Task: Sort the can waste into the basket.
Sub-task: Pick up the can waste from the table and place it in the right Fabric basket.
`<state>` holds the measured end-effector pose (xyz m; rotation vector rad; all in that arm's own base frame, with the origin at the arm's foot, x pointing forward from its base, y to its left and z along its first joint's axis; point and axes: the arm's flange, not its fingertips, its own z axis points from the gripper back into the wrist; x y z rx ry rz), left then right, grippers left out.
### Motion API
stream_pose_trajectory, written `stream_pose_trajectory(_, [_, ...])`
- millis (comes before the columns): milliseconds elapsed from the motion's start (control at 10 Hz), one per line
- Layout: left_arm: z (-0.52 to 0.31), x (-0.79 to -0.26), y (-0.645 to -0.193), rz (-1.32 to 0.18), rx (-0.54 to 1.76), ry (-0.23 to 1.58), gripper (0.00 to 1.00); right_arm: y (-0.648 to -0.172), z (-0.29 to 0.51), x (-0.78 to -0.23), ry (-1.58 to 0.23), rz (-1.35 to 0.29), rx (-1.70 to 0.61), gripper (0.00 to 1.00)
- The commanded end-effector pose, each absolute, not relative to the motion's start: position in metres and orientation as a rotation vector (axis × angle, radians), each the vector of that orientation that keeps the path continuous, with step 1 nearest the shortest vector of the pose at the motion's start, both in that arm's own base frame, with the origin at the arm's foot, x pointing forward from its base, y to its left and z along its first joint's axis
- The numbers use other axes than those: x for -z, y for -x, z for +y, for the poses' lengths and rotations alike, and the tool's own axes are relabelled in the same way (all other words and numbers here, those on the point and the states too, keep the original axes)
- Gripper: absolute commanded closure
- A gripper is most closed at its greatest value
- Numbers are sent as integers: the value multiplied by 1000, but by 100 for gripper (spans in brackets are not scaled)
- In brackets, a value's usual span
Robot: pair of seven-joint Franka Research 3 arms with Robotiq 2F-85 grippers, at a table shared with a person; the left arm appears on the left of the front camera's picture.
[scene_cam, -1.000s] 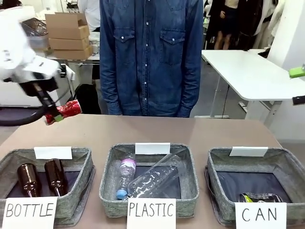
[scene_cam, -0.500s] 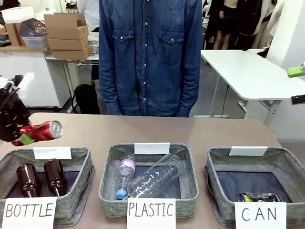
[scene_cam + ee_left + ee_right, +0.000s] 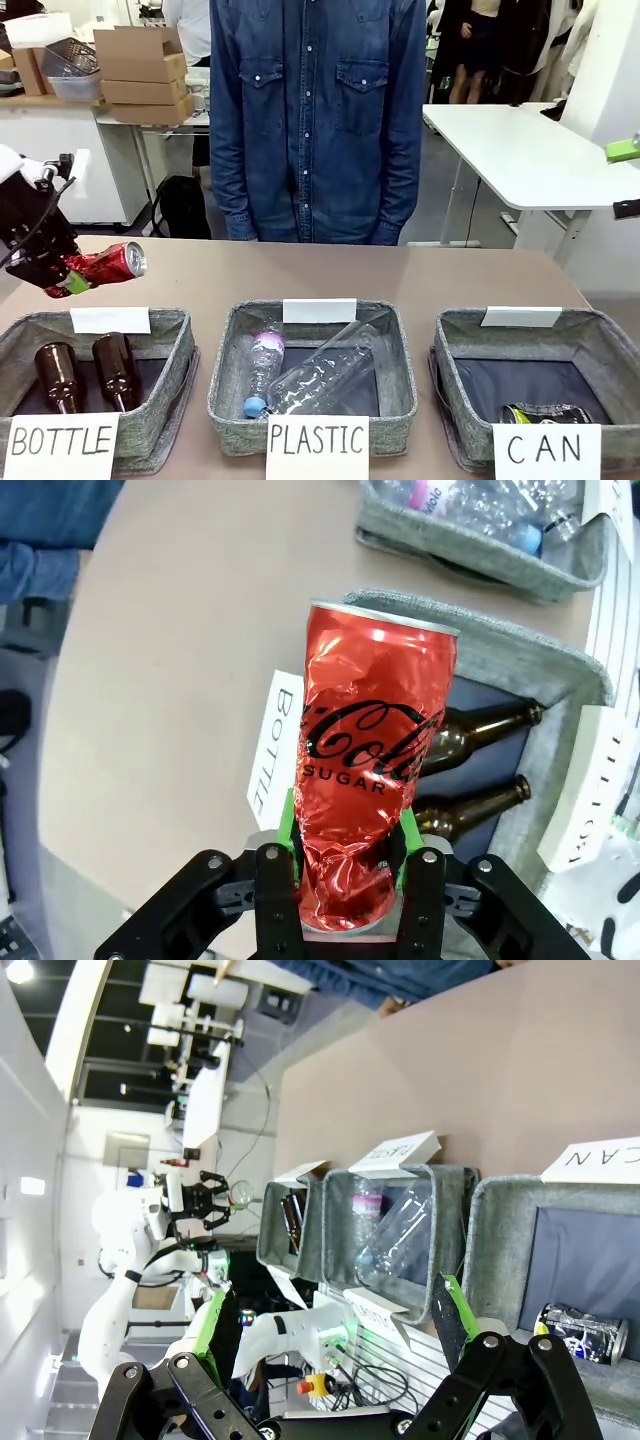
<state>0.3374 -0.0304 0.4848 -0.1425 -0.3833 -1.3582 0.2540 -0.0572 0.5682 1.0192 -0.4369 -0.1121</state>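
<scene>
Red can [image 3: 105,267] with black lettering, grey baskets [image 3: 585,340], brown bottles [image 3: 116,370], dark blue denim shirt [image 3: 318,110], tan table [image 3: 300,275].

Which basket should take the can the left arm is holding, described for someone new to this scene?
Three grey fabric baskets stand in a row along the table's near edge. Take the one at the robot's right end, the basket. Its white sign reads CAN, and a dark dented can lies in it, while its neighbours hold brown glass or clear plastic bottles.

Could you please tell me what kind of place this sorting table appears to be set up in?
Probably a robotics lab or workshop. A white robot arm on a stand shows in the background, cardboard boxes are stacked behind the person, and three grey baskets carry hand-lettered signs such as CAN.
</scene>
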Motion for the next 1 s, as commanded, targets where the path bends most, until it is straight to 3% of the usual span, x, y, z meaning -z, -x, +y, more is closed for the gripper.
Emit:
stream_pose_trajectory(0, [-65,-493,-320,-360,1331,272,60,-254,-58,-568,-1015,-442,91,0])
stream_pose_trajectory(200, [-160,-521,-295,-417,1388,204,60,-254,-57,-568,-1019,-437,112,0])
stream_pose_trajectory(500, [-338,-553,-277,-275,1477,213,60,-227,-148,-558,-915,-417,342,0])
stream_pose_trajectory(800, [-500,-551,-296,-230,1385,45,60,-173,-213,-540,-863,-412,454,0])
stream_pose_trajectory(900, [-557,-541,-307,-230,1297,-41,60,-202,-182,-542,-861,-430,403,0])
